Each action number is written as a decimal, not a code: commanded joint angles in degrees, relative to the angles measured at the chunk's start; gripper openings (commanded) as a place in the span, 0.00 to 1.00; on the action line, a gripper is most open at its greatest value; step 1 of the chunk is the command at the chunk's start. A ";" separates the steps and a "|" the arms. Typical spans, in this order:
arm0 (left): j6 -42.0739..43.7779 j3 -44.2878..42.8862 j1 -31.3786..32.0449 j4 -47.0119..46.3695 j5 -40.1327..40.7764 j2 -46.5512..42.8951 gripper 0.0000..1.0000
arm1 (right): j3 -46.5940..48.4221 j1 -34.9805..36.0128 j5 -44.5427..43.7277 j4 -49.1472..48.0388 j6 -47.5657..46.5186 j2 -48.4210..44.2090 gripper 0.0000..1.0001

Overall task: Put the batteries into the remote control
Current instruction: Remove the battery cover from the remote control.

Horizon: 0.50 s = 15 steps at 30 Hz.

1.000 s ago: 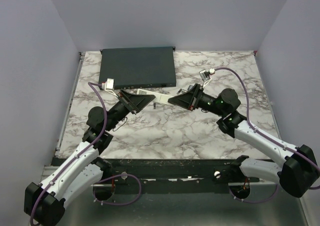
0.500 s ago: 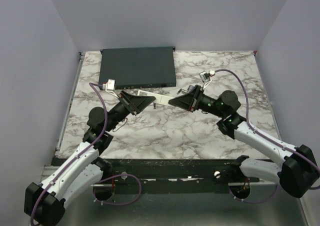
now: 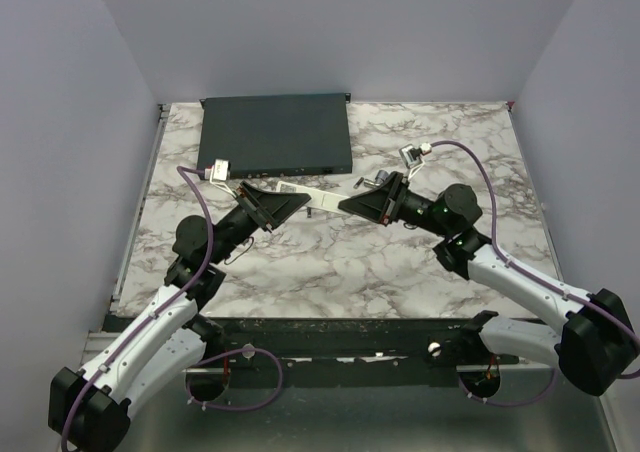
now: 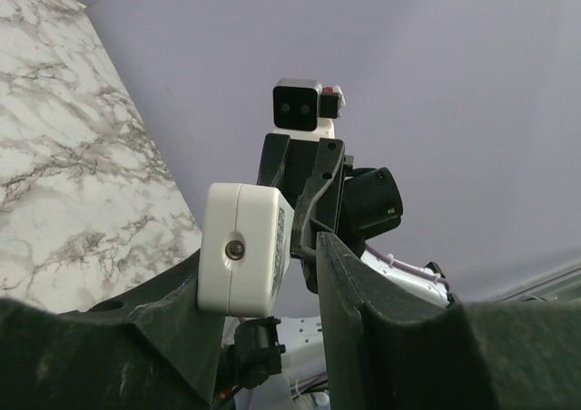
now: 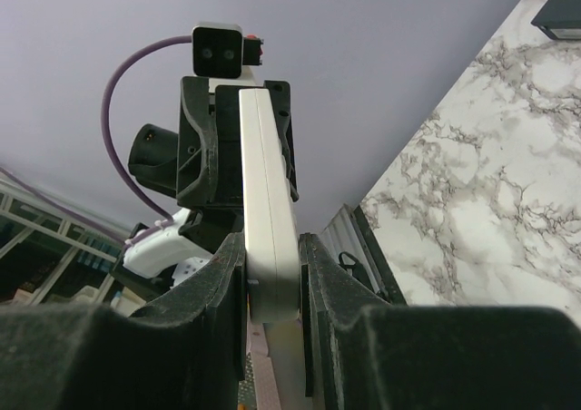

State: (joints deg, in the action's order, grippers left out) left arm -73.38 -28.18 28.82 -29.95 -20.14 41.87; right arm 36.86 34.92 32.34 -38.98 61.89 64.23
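Observation:
The white remote control (image 3: 320, 196) hangs level above the table, spanning the two grippers. My right gripper (image 3: 352, 202) is shut on its right end, both pads pressed flat against the slim bar (image 5: 268, 210). My left gripper (image 3: 285, 200) sits around the other end. There the white end face (image 4: 245, 260) leans on the left finger (image 4: 172, 310), and a narrow gap separates it from the right finger (image 4: 363, 301), so these jaws stand slightly open. Two small dark cylinders on the table are most likely the batteries.
A large flat dark-grey box (image 3: 275, 132) lies at the back left of the marble table (image 3: 400, 262), just beyond the left gripper. Purple cables loop off both wrists. Plain walls close in the sides and the back.
The right wrist has turned slightly, bringing its camera a little lower and to the left. The remote stays between the two grippers in the same place.

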 commanded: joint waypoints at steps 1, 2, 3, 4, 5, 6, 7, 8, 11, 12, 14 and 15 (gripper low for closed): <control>-0.68 0.22 -0.56 -6.10 -1.60 -1.12 0.46 | -2.18 -1.34 -1.31 0.41 -0.34 0.29 0.01; -0.87 0.23 -0.60 -6.40 -1.93 -0.97 0.48 | -2.47 -1.35 -1.31 -0.33 0.05 0.21 0.01; -1.04 0.19 -0.61 -6.67 -2.13 -0.67 0.50 | -2.74 -1.41 -1.31 -1.38 0.47 0.15 0.01; -1.13 0.18 -0.56 -6.85 -2.40 -0.41 0.52 | -3.18 -1.39 -1.39 -2.41 1.06 0.06 0.01; -1.43 0.16 -0.60 -7.02 -2.44 -0.09 0.54 | -3.63 -1.40 -1.48 -3.85 1.72 0.14 0.01; -1.62 0.30 -0.61 -7.33 -2.62 0.03 0.56 | -4.12 -1.48 -1.49 -5.26 2.38 0.24 0.01; -1.88 0.28 -0.61 -7.60 -2.79 0.36 0.56 | -4.44 -1.43 -1.42 -6.16 2.85 0.34 0.01; -2.08 0.41 -0.61 -7.98 -2.97 0.48 0.56 | -4.47 -1.45 -1.32 -6.47 3.13 0.58 0.01; -2.11 0.49 -0.69 -8.37 -3.15 0.45 0.48 | -4.56 -1.48 -1.27 -6.46 3.26 0.87 0.01; -2.11 0.45 -0.69 -8.42 -3.15 0.39 0.46 | -4.65 -1.41 -1.31 -6.46 3.24 0.90 0.01; -1.95 0.45 -0.69 -8.32 -3.15 0.21 0.43 | -4.63 -1.52 -1.24 -6.20 3.18 1.02 0.01; -1.94 0.49 -0.69 -8.36 -3.15 0.23 0.42 | -4.50 -1.52 -1.16 -6.09 3.11 1.08 0.01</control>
State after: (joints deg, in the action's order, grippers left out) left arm -74.94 -27.59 28.45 -33.08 -21.56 42.98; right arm 33.32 34.09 32.38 -45.23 65.32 64.29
